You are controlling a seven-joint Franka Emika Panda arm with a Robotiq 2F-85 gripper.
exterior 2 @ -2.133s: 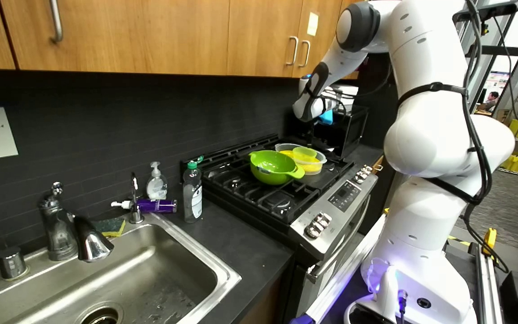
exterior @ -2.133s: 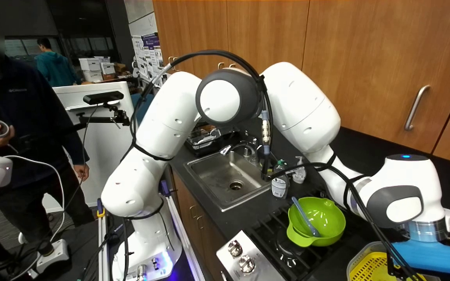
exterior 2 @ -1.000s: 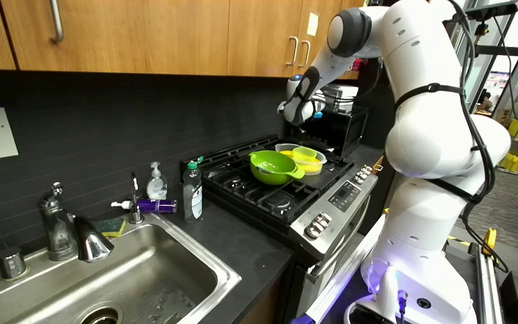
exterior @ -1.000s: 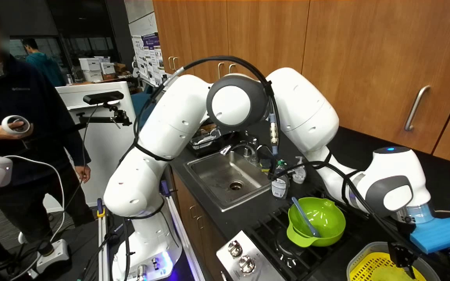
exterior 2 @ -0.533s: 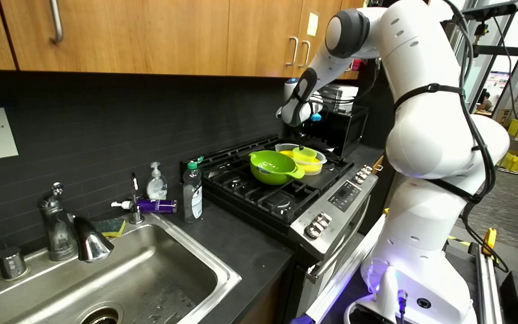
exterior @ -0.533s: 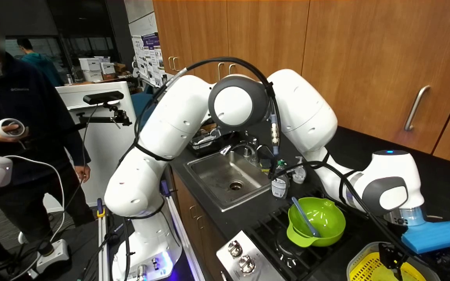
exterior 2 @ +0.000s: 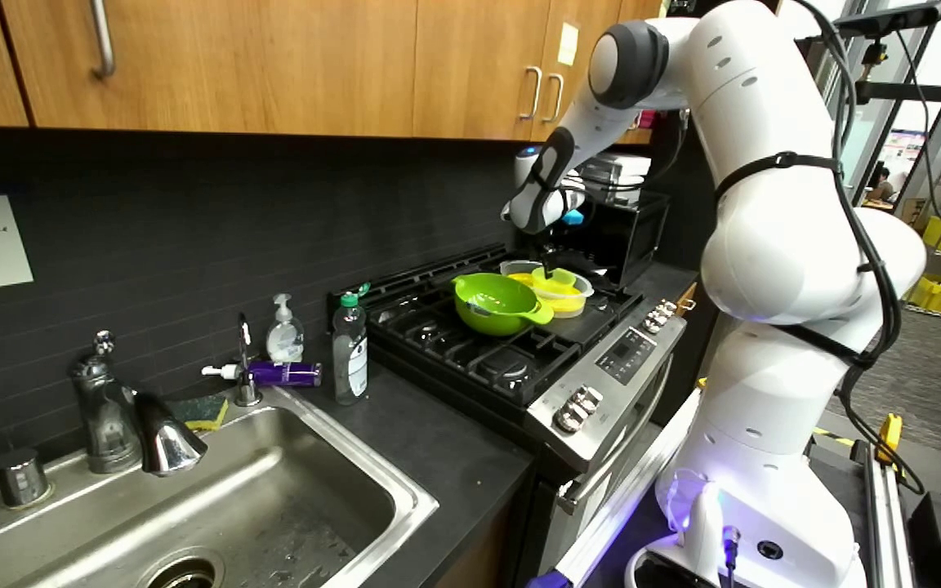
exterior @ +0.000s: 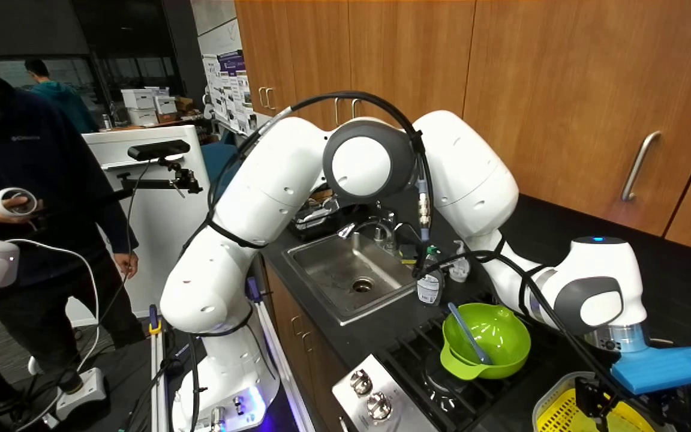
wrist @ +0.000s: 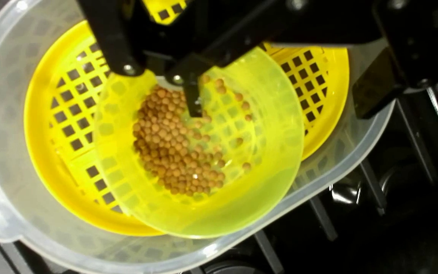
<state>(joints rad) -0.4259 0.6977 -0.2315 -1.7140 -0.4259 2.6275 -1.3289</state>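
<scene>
Claw (wrist: 280, 108) released, nothing in it; one finger over the pellets (wrist: 169, 140), the other out past the bowl (wrist: 211, 220); contact can't be told
Bowl directly under claw, on the grid (wrist: 38, 125), within the tub (wrist: 2, 114)
Progress, as judged: early; claw in position, pellets in bowl, grip not yet made, nothing lifted
Bowl round, thin, see-through lime plastic; grid brighter yellow, square-holed; tub cloudy, rounded oblong; pellets tan, beady, heaped to one side; grate (wrist: 268, 253) beneath, dark straight bars

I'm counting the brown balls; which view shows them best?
The wrist view: it looks down into the small bowl, showing the brown balls close up, mostly heaped to one side. In both exterior views, no balls can be made out.
</scene>
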